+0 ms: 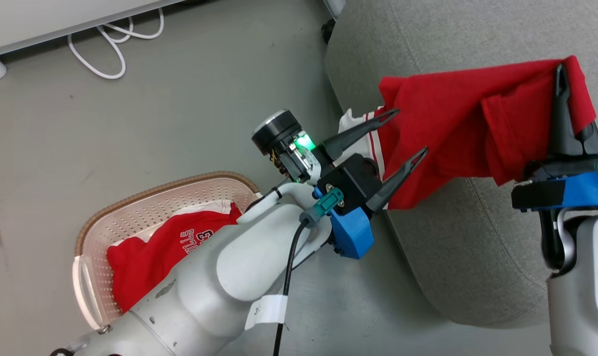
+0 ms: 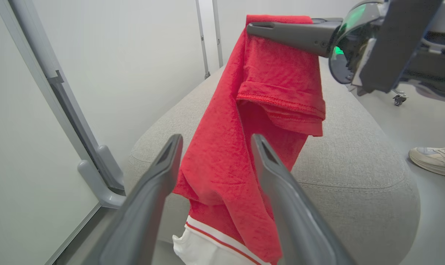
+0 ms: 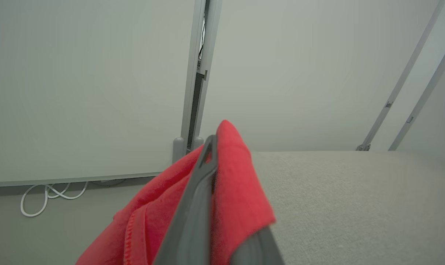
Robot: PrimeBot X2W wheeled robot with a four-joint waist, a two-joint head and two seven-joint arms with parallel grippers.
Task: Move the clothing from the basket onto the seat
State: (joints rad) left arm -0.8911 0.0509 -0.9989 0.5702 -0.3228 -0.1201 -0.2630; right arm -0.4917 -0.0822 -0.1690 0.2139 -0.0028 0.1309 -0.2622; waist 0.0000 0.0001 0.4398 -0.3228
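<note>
A large grey seat [image 1: 457,237] with rounded edges stands on a grey floor [image 1: 180,123]. On the floor, well apart from the seat's rounded end, sits a cream perforated basket [image 1: 145,195] with a brown rim, partly hidden by the robot's pale left forearm.

A red jersey [image 1: 457,128] hangs in the air above the seat, its white-striped hem drooping past the seat's end. Whether it brushes the seat cannot be told. A second jersey [image 1: 145,262], red with white lettering, lies in the basket.

The right pincer [image 1: 560,74] is clamped on the top fold of the red jersey, over the seat. The left pincer [image 1: 410,130] is spread wide at the seat's end, its fingers either side of the hanging cloth and gripping nothing.

Judged from this, the task is under halfway: one jersey lifted over the seat but not laid down, the other not yet picked up.

A white cable [image 1: 106,59] loops on the floor far from the seat, and a person's shoe [image 2: 434,160] rests near the seat.
</note>
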